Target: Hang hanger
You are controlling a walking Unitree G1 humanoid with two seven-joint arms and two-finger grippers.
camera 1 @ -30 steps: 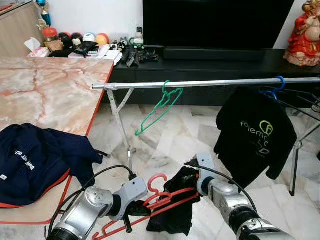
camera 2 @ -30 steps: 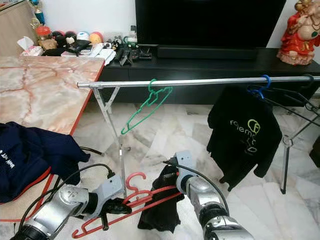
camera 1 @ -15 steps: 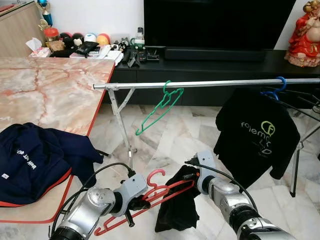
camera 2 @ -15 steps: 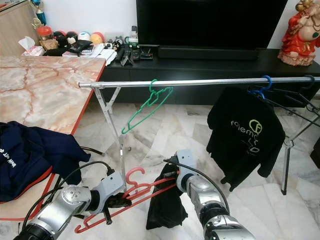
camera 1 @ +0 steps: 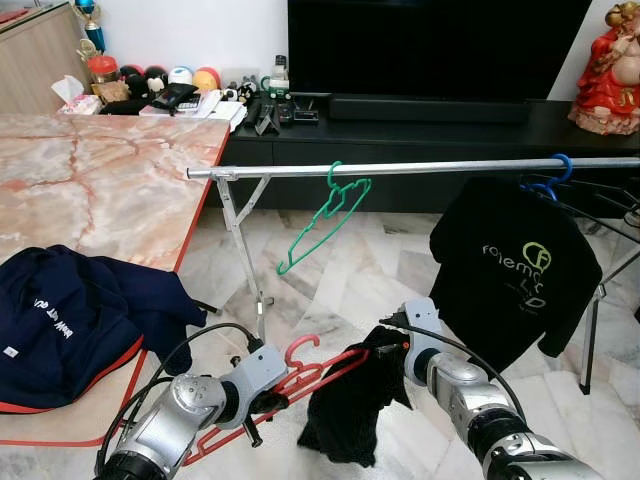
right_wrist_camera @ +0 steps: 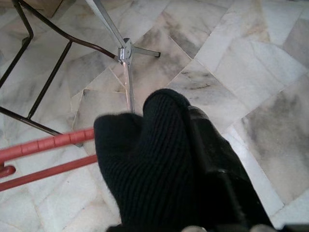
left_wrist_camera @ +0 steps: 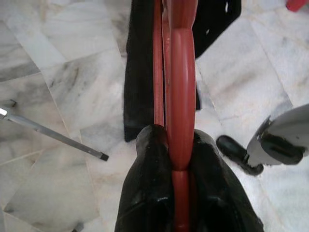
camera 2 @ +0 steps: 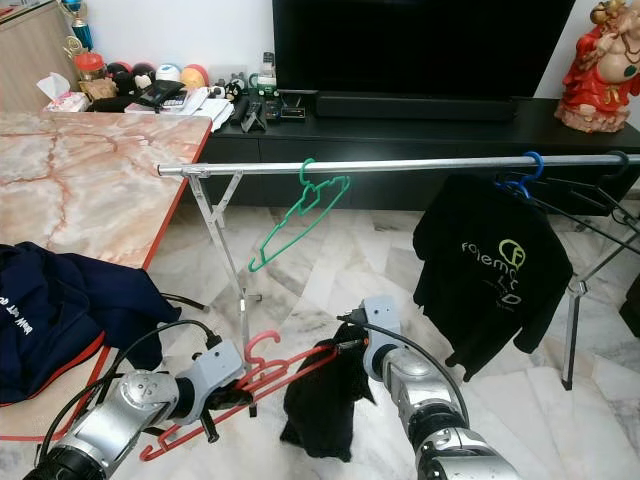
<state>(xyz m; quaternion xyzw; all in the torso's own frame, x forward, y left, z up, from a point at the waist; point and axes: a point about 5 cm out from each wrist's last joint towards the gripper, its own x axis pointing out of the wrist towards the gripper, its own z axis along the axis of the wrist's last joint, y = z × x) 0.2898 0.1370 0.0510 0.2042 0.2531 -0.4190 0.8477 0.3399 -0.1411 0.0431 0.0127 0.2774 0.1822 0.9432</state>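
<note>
A red hanger (camera 1: 300,372) is held low over the marble floor, in front of the silver clothes rail (camera 1: 420,167). My left gripper (camera 1: 262,400) is shut on the hanger's bar; in the left wrist view the red bar (left_wrist_camera: 179,96) runs between my two black fingers (left_wrist_camera: 145,193). A black garment (camera 1: 350,410) hangs behind the hanger's right end. My right gripper (camera 1: 392,345) is shut on the top of that garment, whose knit cloth (right_wrist_camera: 149,159) wraps my fingers in the right wrist view.
A green hanger (camera 1: 325,215) and a black T-shirt (camera 1: 515,275) on a blue hanger hang on the rail. A marble table (camera 1: 100,190) with a navy garment (camera 1: 70,320) stands at my left. A black TV cabinet (camera 1: 420,130) lies behind the rail.
The hanger's right end has drawn back from my right gripper, and the black garment hangs fuller. My right gripper has risen slightly; the left has tilted the hanger.
</note>
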